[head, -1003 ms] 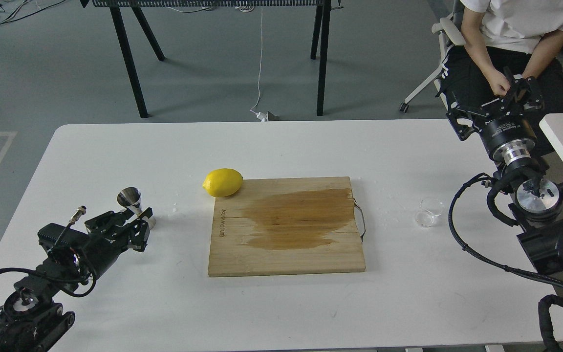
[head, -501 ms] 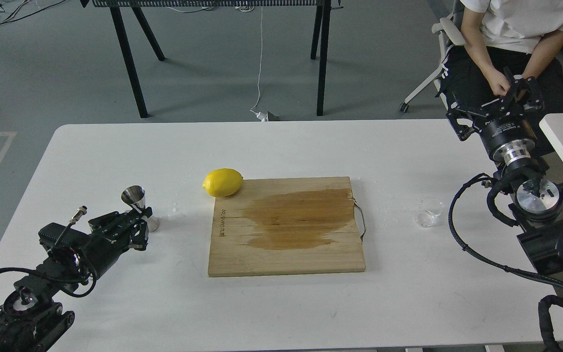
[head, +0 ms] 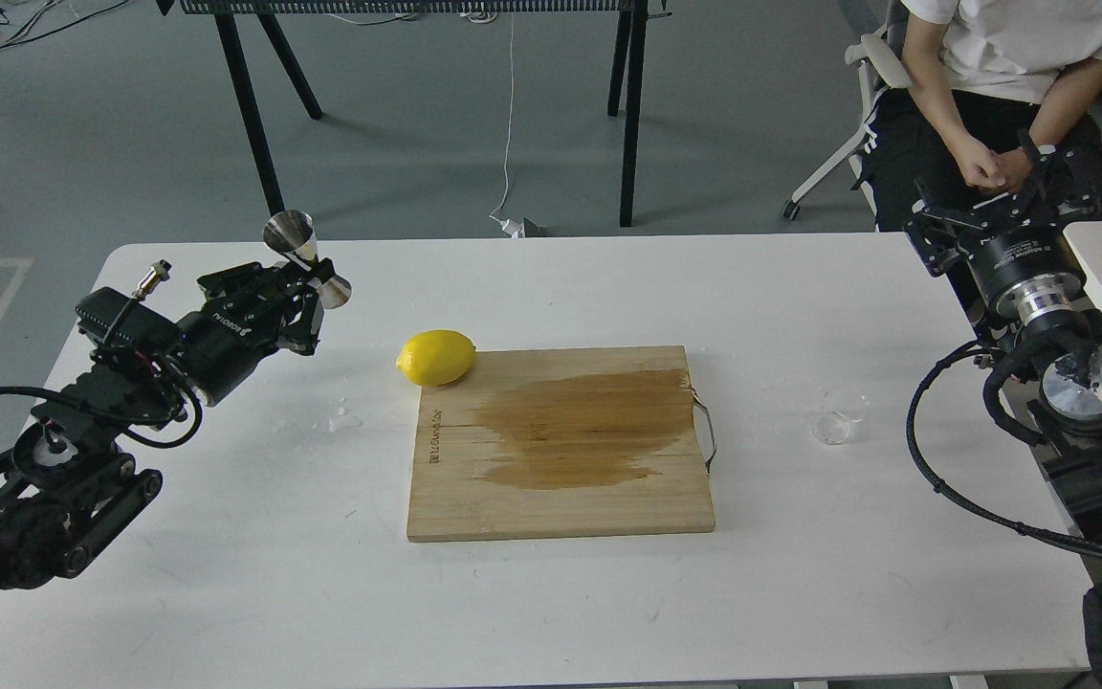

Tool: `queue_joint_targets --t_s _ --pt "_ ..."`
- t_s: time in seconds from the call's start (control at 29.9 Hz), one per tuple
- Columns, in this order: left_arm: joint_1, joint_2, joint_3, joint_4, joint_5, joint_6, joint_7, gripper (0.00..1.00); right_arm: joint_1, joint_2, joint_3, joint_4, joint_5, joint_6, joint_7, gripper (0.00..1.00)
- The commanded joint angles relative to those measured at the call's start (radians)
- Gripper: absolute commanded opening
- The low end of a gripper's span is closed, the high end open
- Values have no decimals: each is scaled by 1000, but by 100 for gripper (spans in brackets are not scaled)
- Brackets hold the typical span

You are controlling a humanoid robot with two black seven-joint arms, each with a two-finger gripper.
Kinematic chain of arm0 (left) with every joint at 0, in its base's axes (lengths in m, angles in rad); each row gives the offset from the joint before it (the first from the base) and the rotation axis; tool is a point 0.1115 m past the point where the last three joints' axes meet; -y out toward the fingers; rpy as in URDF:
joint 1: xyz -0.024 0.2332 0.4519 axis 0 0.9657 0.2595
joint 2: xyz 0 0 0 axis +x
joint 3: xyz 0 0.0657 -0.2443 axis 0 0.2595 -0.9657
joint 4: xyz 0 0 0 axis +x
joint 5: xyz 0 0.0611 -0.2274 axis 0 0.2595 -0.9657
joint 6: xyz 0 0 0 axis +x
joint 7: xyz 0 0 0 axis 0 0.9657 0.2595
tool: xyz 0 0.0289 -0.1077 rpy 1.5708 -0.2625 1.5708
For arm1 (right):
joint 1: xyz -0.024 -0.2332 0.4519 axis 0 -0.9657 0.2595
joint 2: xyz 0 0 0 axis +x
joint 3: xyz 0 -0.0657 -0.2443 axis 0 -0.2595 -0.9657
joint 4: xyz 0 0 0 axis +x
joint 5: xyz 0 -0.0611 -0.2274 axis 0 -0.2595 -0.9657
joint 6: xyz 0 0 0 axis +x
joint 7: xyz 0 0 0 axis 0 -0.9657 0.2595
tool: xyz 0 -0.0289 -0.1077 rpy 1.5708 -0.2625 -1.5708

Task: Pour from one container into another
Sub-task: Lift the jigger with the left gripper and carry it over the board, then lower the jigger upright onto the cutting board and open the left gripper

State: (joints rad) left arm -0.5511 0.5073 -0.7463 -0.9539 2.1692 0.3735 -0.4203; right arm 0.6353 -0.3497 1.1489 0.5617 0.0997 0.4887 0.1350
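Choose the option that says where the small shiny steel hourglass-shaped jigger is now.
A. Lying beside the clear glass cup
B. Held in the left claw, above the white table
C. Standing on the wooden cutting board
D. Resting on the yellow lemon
B: the left claw grips the small shiny steel hourglass-shaped jigger by its waist, tilted, raised off the white table.

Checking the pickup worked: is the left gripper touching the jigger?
Touching. The head view shows the left gripper closed on the waist of the jigger, holding it tilted, clear of the table.
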Motion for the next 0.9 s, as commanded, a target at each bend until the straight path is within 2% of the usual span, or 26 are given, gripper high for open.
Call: queue_joint_targets --t_s 0.0,0.2,0.37,0.57,0.87 --pt "-50 -13 25 -89 12 -64 15 7 -12 -26 6 4 2 0 0 100" --pt "-101 -136 183 -91 12 -84 20 7 -29 -38 11 3 5 0 0 100" --pt "-95 -228 281 -75 12 -107 58 7 -34 -37 12 4 5 0 2 100" --pt "-76 -331 294 33 12 -104 61 7 -32 -38 12 4 5 0 0 100" --pt "-78 -383 320 187 12 -90 61 7 -32 -38 11 4 5 0 0 100"
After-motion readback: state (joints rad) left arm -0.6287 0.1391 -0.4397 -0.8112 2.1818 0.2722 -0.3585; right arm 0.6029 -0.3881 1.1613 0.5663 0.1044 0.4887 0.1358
